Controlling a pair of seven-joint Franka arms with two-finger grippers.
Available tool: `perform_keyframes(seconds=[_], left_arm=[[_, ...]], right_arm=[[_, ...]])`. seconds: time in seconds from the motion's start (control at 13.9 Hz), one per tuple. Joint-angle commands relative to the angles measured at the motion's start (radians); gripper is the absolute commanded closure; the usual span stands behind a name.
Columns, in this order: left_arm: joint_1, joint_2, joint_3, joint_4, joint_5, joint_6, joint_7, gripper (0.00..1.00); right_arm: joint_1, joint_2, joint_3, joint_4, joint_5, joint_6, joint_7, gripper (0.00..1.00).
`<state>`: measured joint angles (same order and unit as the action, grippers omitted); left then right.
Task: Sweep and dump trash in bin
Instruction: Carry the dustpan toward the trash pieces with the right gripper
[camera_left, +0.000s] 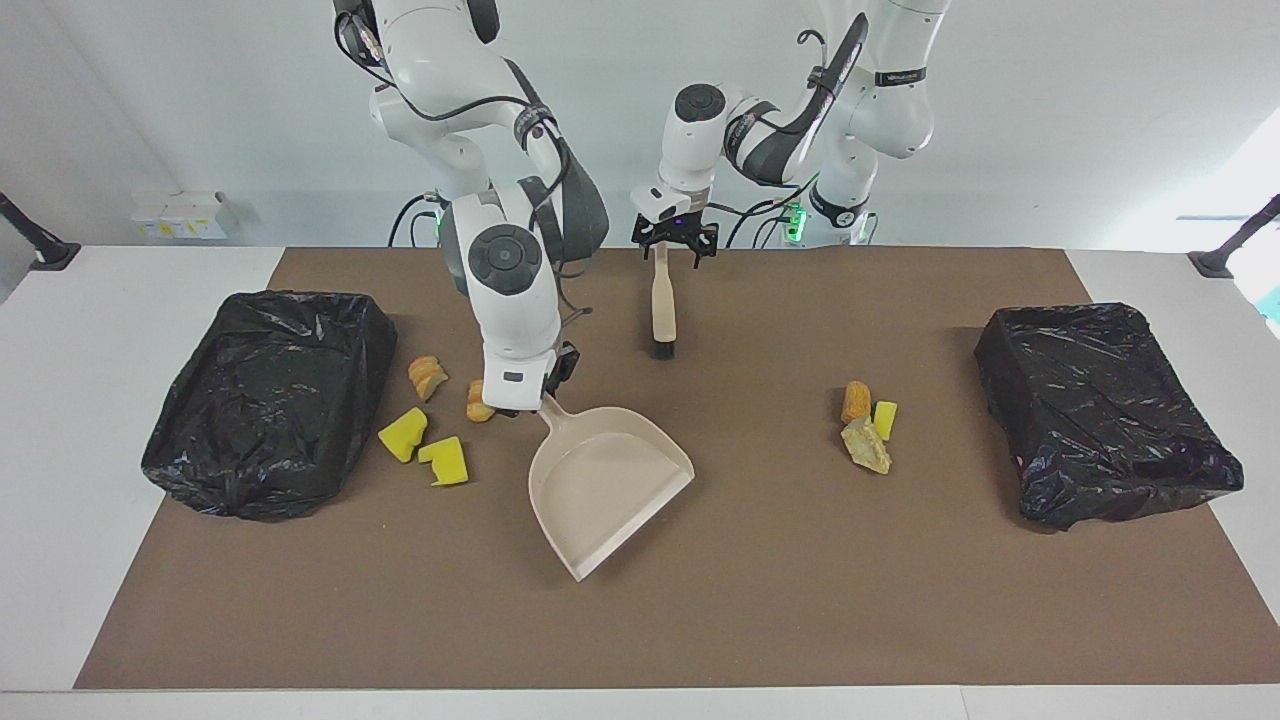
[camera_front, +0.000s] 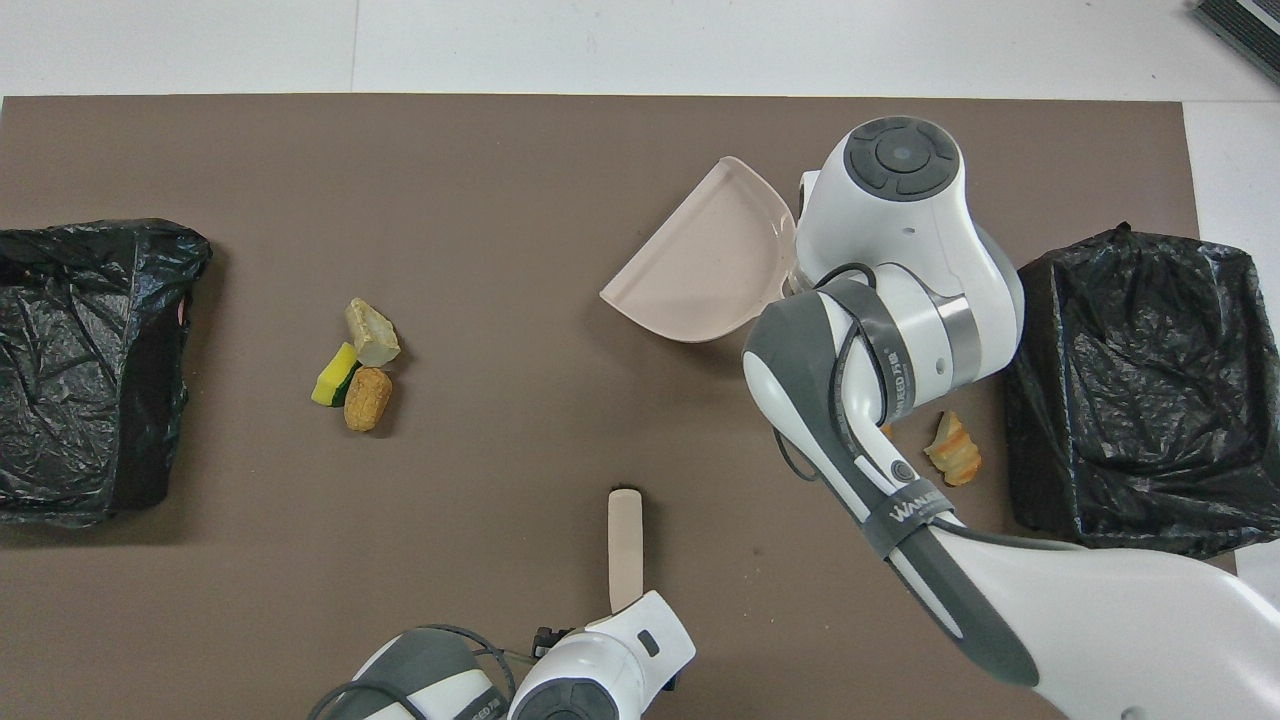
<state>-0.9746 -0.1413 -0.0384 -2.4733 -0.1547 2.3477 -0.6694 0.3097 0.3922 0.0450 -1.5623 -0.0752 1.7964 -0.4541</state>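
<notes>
Counting two bins (camera_left: 268, 400), one dustpan (camera_left: 607, 487), one brush (camera_left: 662, 310), seven trash pieces (camera_left: 448, 462).

Both arms have glossy white shells with dark grey bands at the joints. Each joint ends in a round dark grey cap with a ring pattern. Black cables run loosely along the outside, held by black straps with white lettering. The right gripper (camera_left: 540, 392) and the left gripper (camera_left: 674, 243) are small and black. Green lights glow at the bases.
</notes>
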Motion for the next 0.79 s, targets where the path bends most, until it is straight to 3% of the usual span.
perform_keyframes(seconds=[0.0,0.07,0.14,0.22,0.36,0.43,0.72], left_arm=[[-0.048,0.020,0.012,0.013,-0.009,0.019,-0.050,0.00],[-0.058,0.017,0.012,0.011,-0.011,0.006,-0.052,0.10],[-0.058,0.017,0.014,0.013,-0.011,0.001,-0.052,0.25],[-0.058,0.017,0.014,0.013,-0.011,0.001,-0.050,0.47],[-0.059,0.012,0.012,0.011,-0.011,-0.019,-0.052,0.75],[-0.059,0.009,0.014,0.011,-0.009,-0.040,-0.050,1.00],[-0.033,0.000,0.026,0.034,-0.009,-0.106,-0.038,1.00]], right_arm=[[0.003,-0.052,0.009,-0.054,-0.078,0.012,-0.225,1.00],[0.003,-0.053,0.009,-0.058,-0.089,0.014,-0.288,1.00],[0.003,-0.053,0.009,-0.059,-0.110,0.015,-0.361,1.00],[0.006,-0.055,0.012,-0.061,-0.135,0.015,-0.433,1.00],[0.020,-0.070,0.012,-0.082,-0.141,0.014,-0.457,1.00],[0.017,-0.076,0.013,-0.096,-0.143,0.027,-0.462,1.00],[0.019,-0.087,0.013,-0.123,-0.141,0.044,-0.466,1.00]])
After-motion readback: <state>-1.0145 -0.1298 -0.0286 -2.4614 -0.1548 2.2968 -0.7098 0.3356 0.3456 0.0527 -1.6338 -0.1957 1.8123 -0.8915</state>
